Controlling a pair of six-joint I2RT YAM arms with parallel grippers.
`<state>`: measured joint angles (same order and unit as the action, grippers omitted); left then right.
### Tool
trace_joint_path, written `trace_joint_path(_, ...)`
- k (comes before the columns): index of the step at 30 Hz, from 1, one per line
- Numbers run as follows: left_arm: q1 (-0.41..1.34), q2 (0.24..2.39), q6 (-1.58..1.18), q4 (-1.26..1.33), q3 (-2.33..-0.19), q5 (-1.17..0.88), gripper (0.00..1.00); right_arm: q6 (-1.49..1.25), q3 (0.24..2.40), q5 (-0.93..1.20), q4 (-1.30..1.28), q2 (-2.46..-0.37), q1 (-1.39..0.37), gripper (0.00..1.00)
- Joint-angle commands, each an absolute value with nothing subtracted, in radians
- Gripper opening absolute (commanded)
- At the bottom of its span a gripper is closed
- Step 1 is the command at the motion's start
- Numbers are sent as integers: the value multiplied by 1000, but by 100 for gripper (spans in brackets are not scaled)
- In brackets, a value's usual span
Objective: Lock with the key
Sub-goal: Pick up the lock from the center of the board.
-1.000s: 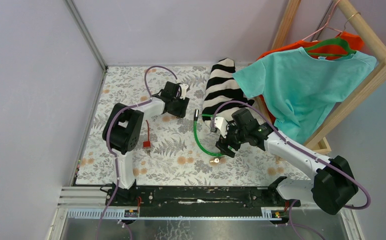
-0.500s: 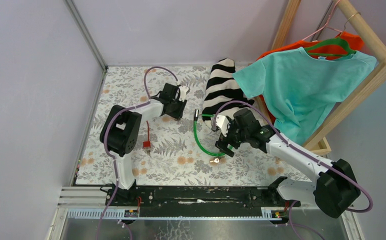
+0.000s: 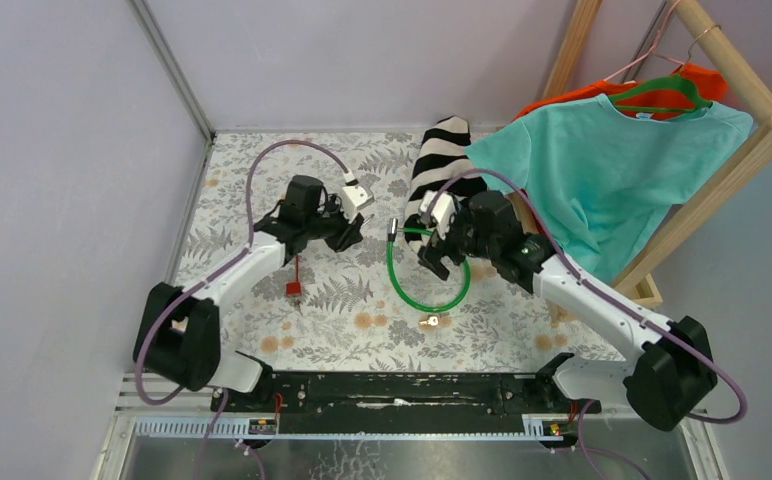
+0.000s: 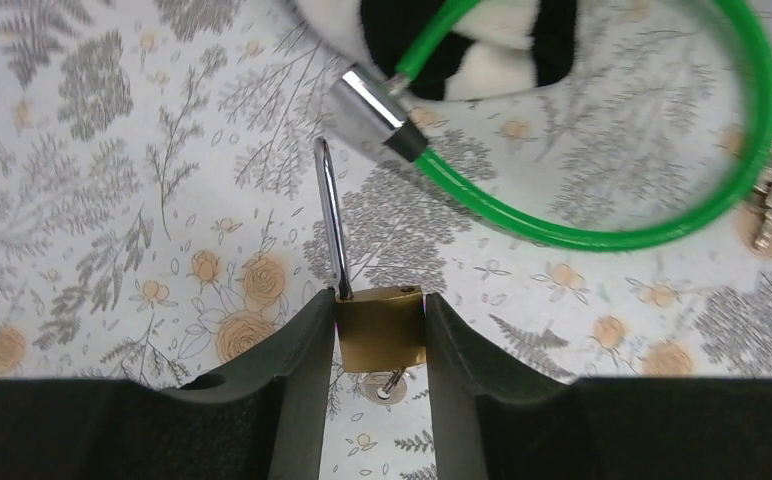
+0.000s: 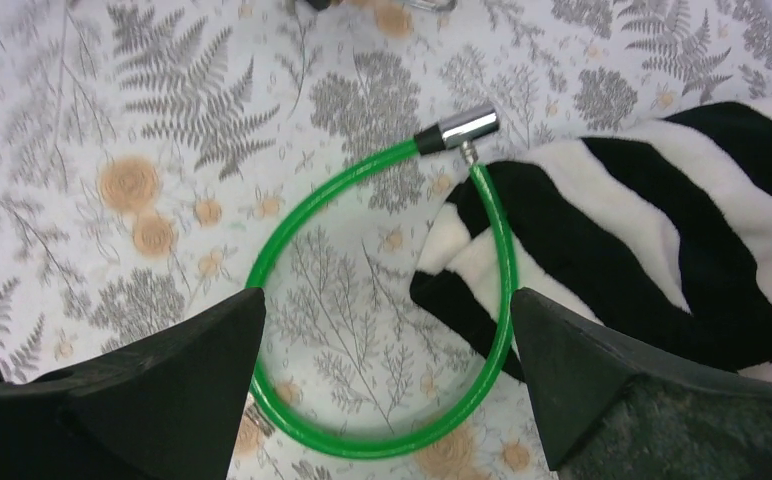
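My left gripper (image 4: 375, 302) is shut on a brass padlock (image 4: 382, 335), held above the table. Its steel shackle (image 4: 330, 215) is swung open and points toward the metal end (image 4: 370, 108) of a green cable loop (image 4: 602, 232). A small key (image 4: 390, 385) sticks out of the padlock's underside. My right gripper (image 5: 387, 300) is open and empty, hovering over the green cable (image 5: 382, 445), one finger on each side of the loop. In the top view the left gripper (image 3: 347, 228) is left of the cable (image 3: 402, 290) and the right gripper (image 3: 440, 255) is over it.
A black-and-white striped cloth (image 3: 442, 170) lies under the cable's far end. Loose keys (image 3: 429, 321) lie at the loop's near side. A red tag (image 3: 293, 288) lies to the left. A wooden rack (image 3: 732, 60) with a teal shirt (image 3: 612, 170) stands at the right.
The left arm has swung out and its gripper moved up and slightly nearer. The right gripper moved from the loop's near side to farther back over the loop.
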<state>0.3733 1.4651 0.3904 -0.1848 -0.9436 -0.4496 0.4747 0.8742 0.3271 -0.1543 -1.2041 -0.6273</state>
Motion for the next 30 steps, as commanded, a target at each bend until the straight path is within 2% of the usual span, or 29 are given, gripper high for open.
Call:
trace_joint_path(1, 370, 1337, 554, -133, -891, -659, 0, 337, 1005, 407, -91, -1267, -612, 97)
trace_joint_path(5, 370, 1284, 728, -325, -946, -869, 0, 368, 1109, 589, -184, -1350, -612, 84)
trace_joint_path(10, 374, 1249, 820, -501, -1008, -1027, 0, 410, 1090, 729, -141, -1334, -579, 67)
trace_joint_path(15, 400, 1199, 843, -518, -995, -1061, 0, 521, 1136, 891, -282, -1351, -574, 64)
trace_joint_path(20, 420, 1200, 836, -518, -996, -1054, 0, 568, 1182, 938, -374, -1389, -579, 64)
trace_joint_path(30, 447, 1207, 817, -518, -1003, -1039, 0, 612, 1256, 954, -464, -1468, -624, 49)
